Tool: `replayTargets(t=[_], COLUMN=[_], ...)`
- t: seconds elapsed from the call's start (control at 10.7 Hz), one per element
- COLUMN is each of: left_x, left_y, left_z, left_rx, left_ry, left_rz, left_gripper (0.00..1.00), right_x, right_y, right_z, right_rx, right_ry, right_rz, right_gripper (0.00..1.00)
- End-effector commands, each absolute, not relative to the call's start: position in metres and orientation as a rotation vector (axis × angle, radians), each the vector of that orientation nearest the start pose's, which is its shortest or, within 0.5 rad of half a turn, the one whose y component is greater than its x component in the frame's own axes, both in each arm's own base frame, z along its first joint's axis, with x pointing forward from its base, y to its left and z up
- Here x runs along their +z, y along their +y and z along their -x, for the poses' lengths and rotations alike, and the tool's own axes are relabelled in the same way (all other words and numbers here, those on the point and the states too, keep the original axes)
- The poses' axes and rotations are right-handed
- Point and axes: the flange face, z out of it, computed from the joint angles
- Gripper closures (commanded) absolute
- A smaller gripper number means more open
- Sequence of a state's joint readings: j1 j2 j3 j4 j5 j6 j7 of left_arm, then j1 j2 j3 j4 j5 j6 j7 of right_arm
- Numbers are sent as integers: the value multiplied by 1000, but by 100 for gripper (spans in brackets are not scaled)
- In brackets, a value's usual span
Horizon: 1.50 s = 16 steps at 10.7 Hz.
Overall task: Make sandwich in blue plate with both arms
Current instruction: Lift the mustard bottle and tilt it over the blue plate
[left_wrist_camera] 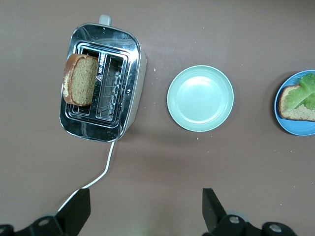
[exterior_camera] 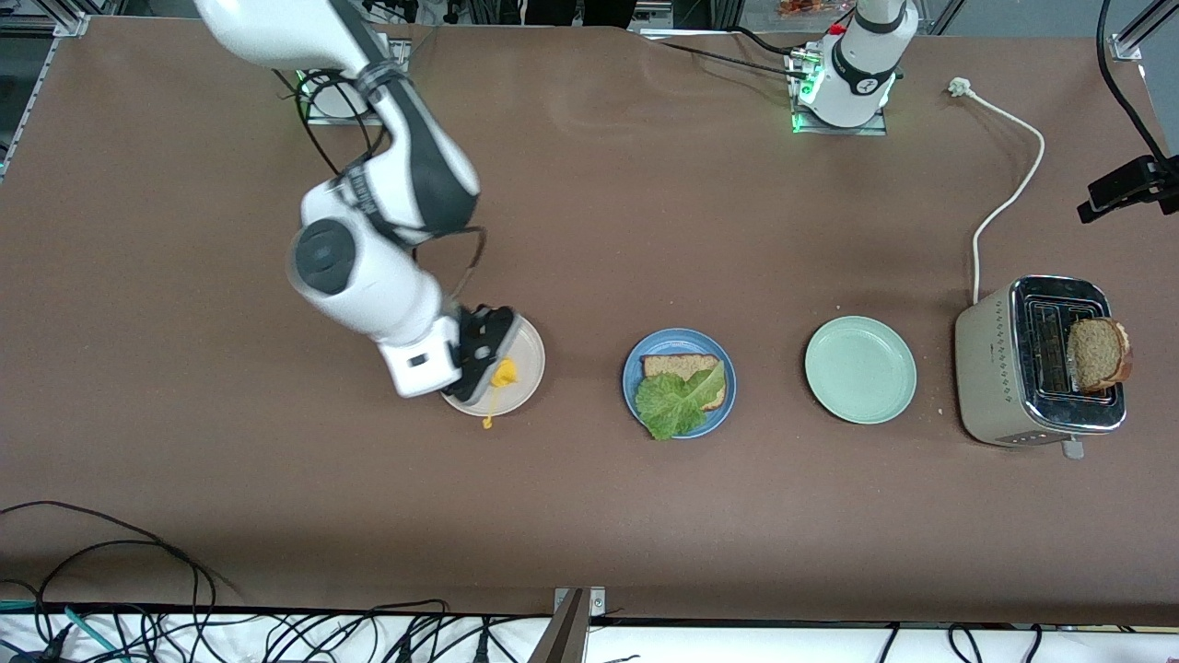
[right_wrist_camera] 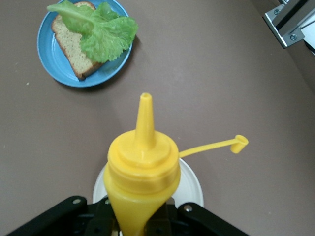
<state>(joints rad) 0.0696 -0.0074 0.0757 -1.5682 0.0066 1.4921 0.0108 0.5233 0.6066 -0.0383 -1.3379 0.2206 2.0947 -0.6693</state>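
Sandwich (exterior_camera: 682,394) half built: right hand (exterior_camera: 486,368) clamped on yellow mustard bottle (right_wrist_camera: 142,177) over beige plate (exterior_camera: 527,387); mid-desk, blue plate (exterior_camera: 636,373) with one slice and lettuce; second slice (exterior_camera: 1096,354) in toaster (exterior_camera: 990,368) near left arm's edge, left hand (left_wrist_camera: 146,209) open above.

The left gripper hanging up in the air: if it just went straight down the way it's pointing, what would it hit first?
Probably the bare table: the open left gripper points down at brown surface near the toaster's power cord, from high up.
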Motion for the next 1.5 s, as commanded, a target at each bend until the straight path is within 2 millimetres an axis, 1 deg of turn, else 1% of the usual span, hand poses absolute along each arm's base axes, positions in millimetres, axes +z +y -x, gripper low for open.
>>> replayTargets(t=[0.0,0.09,0.19,0.28,0.37,0.56,0.65,0.75,0.84,0.93,1.03,1.12,1.22,1.31,1.4], left_x=[629,629,629,629,629,629,629,629,629,629,629,629,629,629,629], left_y=[81,81,81,81,81,81,81,81,81,81,81,81,81,81,82], left_z=[-538,-538,-538,-538,-538,-538,-538,-538,-538,-538,-538,-538,-538,-538,-538], left_rx=[111,111,111,111,111,111,111,111,111,111,111,111,111,111,111], left_ry=[-210,-208,-208,-208,-208,-208,-208,-208,-208,-208,-208,-208,-208,-210,-210], left_rz=[3132,3132,3132,3132,3132,3132,3132,3132,3132,3132,3132,3132,3132,3132,3132], left_gripper=[0,0,0,0,0,0,0,0,0,0,0,0,0,0,0], right_x=[392,380,371,354,342,305,286,267,249,237,230,225,219,208,199], right_y=[436,453,469,475,485,503,511,520,531,534,537,545,560,571,584], right_z=[-600,-586,-572,-565,-554,-535,-526,-514,-499,-493,-490,-486,-480,-480,-475], right_rx=[-330,-345,-371,-372,-385,-364,-381,-401,-385,-360,-377,-400,-439,-502,-532], right_ry=[-1634,-1695,-1750,-1805,-1883,-2000,-2059,-2148,-2237,-2272,-2288,-2270,-2291,-2339,-2365], right_rz=[2746,2810,2836,2869,2890,2950,2974,2989,2997,3026,3031,3036,3020,2995,2976], right_gripper=[100,100,100,100,100,100,100,100,100,100,100,100,100,100,100])
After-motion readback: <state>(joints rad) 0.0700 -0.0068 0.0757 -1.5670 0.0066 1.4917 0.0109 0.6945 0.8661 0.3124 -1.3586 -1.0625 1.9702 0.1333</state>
